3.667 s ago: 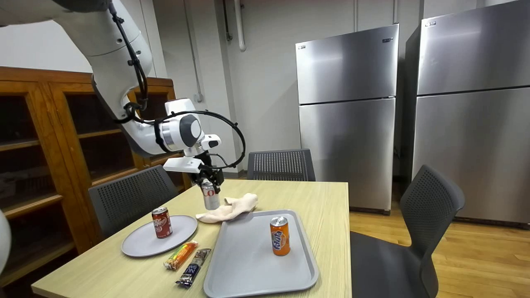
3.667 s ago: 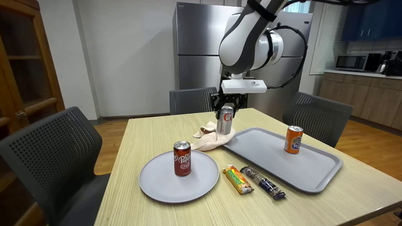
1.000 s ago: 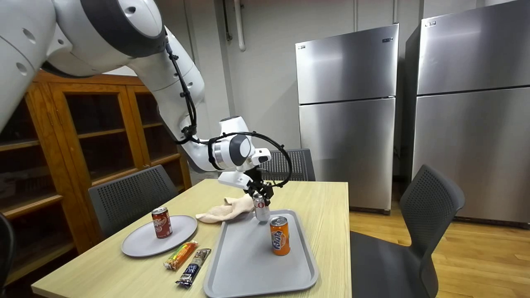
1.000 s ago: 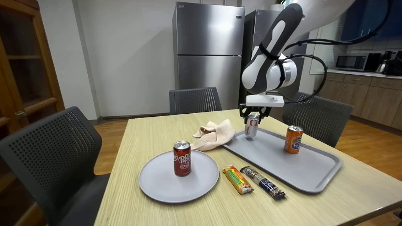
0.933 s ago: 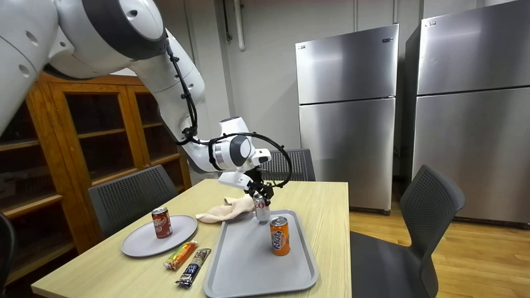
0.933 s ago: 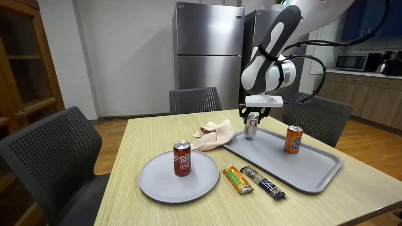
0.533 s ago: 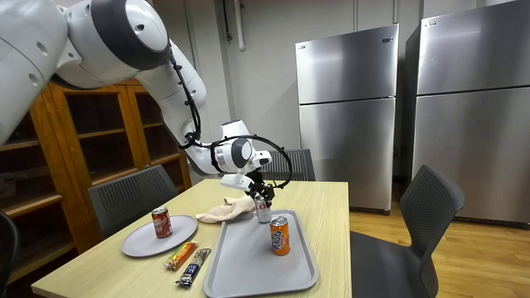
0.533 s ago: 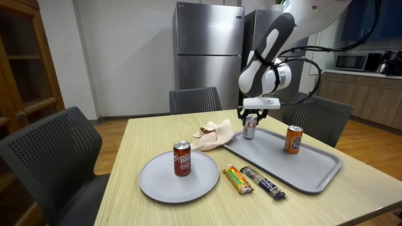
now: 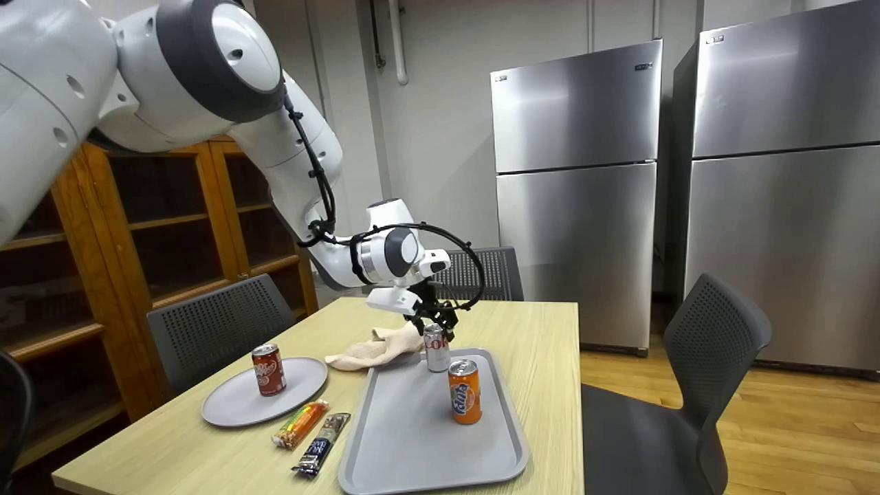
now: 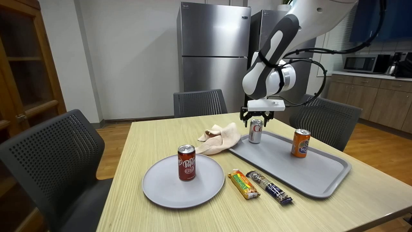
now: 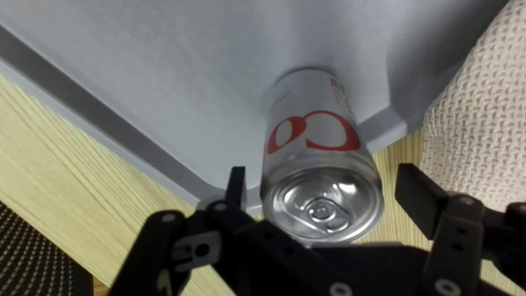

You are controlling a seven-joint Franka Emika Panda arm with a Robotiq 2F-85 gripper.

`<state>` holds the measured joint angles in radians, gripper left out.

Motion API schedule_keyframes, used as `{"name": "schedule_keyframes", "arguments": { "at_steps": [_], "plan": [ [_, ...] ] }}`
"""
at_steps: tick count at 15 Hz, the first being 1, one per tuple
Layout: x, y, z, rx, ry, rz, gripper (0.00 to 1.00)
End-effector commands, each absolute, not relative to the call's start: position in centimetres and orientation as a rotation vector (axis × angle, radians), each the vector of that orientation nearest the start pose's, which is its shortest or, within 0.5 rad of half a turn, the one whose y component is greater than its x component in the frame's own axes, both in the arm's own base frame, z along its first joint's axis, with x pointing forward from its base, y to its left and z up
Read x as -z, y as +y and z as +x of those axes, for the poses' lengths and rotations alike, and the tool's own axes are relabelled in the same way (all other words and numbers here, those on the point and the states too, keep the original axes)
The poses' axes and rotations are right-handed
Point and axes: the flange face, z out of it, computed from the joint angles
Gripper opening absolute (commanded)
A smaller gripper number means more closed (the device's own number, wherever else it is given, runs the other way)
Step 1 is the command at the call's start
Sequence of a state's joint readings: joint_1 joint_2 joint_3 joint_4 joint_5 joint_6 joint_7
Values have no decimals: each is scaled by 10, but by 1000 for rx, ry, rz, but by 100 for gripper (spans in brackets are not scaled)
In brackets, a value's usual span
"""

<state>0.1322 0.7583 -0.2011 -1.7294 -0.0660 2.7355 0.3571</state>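
Your gripper (image 10: 255,125) stood with its jaws spread around the top of the silver can (image 11: 322,158), a gap showing on either side in the wrist view, so you were gripping nothing. The can stood upright on the tray (image 10: 283,162), at its far end, beyond the orange can (image 9: 465,395) and just right of the cloth (image 10: 222,140), touching neither. Setting it down and letting go looked done; lifting the gripper clear seemed all that was left.
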Motion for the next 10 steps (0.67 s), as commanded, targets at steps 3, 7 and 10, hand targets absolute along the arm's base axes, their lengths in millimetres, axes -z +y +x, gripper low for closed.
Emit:
{"name": "schedule_keyframes", "arguments": {
  "at_steps": [3, 7, 10],
  "plan": [
    [-218, -24, 692, 539, 486, -3173, 100],
    [-245, -12, 691, 594, 448, -3155, 100],
    [-259, 7, 688, 615, 395, -3151, 100]
  ]
}}
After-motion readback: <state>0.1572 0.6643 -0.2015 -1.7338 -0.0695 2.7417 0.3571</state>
